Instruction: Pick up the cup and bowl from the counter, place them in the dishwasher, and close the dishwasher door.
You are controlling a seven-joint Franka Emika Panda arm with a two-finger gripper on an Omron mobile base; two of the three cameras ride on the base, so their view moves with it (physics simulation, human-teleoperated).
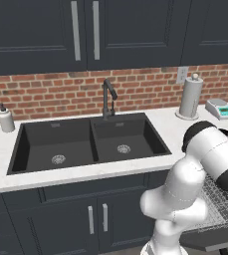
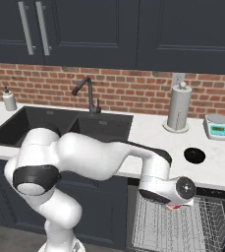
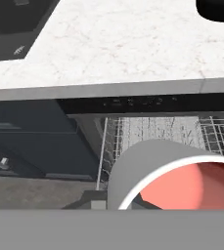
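Note:
The red-coral cup (image 2: 174,207) hangs just under my hand, above the silver wire rack (image 2: 182,229) of the open dishwasher. My gripper (image 2: 173,205) is shut on the cup, and its fingers show on either side of the cup's wall. In the hand view the cup (image 3: 182,183) is very close, grey outside and red inside, in front of the rack (image 3: 152,131) and the dark control strip (image 3: 133,102). The black bowl (image 2: 194,155) sits on the white counter (image 2: 148,140) to the right of my arm; the bowl (image 3: 217,10) is also at the hand view's upper right. The lowered dishwasher door (image 1: 212,240) is at the lower right.
A black double sink (image 1: 85,144) with a dark faucet (image 1: 108,97) fills the counter's left half. A soap bottle (image 1: 6,119) stands far left. A paper towel roll (image 2: 179,108) and a white-and-teal scale (image 2: 217,127) stand near the brick wall. Dark cabinets (image 1: 95,219) are below.

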